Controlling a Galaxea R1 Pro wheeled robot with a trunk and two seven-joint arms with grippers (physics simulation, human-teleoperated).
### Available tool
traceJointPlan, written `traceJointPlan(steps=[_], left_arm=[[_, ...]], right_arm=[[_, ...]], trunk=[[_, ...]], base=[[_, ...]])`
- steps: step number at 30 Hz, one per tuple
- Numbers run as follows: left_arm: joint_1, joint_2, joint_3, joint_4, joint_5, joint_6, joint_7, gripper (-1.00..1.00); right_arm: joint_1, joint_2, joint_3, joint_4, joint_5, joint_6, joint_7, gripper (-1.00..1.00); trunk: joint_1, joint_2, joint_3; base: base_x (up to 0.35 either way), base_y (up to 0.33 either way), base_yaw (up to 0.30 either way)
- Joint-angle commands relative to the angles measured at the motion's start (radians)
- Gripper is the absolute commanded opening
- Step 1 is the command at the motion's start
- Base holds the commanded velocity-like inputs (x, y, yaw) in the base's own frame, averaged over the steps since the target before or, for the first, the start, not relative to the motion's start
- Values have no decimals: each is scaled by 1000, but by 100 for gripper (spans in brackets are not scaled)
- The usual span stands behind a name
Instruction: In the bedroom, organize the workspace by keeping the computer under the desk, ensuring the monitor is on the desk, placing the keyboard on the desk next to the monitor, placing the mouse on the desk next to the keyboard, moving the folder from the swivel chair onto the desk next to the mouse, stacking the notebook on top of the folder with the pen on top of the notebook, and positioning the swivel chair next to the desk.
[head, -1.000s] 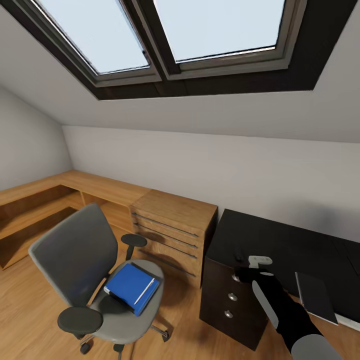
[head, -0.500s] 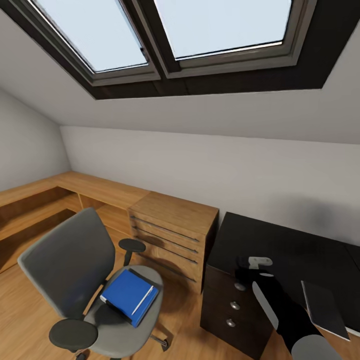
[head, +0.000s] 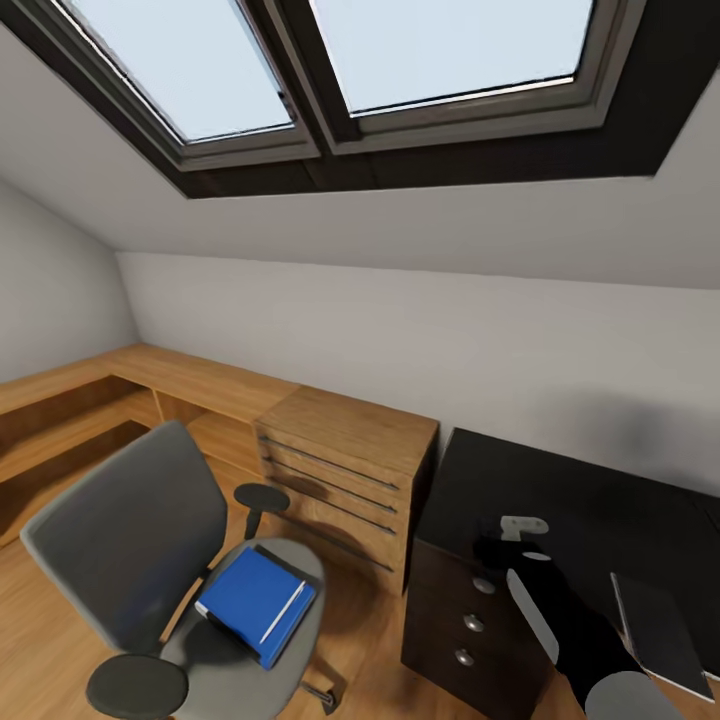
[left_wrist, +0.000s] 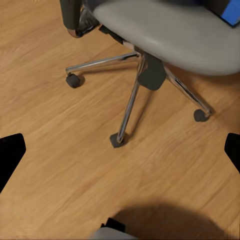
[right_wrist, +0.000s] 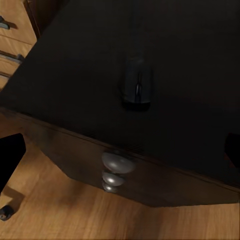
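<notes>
The swivel chair (head: 130, 530) stands on the wood floor left of the desk (head: 580, 490). The blue folder (head: 250, 600) lies on its grey seat, with the pale pen (head: 283, 612) on top. The dark grey notebook (head: 655, 630) lies on the glossy black desk top at the right. The black mouse (right_wrist: 136, 85) rests on the desk near its front edge, above the drawer knobs (right_wrist: 117, 162). My right gripper (head: 508, 537) hovers over that desk corner, open and empty. My left gripper (left_wrist: 121, 152) is open above the floor by the chair's chrome base (left_wrist: 132, 95).
A light wooden chest of drawers (head: 340, 460) stands between the chair and the desk, joined to a low wooden shelf (head: 120, 385) along the wall. Skylight windows (head: 330, 70) sit in the sloped ceiling. Bare wood floor (left_wrist: 75, 165) lies in front of the chair.
The whole picture has shifted, so the camera has moved: chair and folder now sit lower and further left. My right arm holds the same pose over the desk corner.
</notes>
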Motion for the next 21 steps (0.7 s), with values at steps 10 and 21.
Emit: traceJointPlan(steps=[10, 21], left_arm=[[11, -10, -7, 1, 11, -15, -7, 100], [12, -11, -6, 1, 14, -17, -7, 100]], right_arm=[[-1, -2, 5, 4, -10, -3, -9, 100], [-1, -15, 6, 5, -10, -3, -9, 100]], trunk=[[1, -1, -2], [1, -1, -2]], base=[[308, 0, 0], [123, -1, 0]])
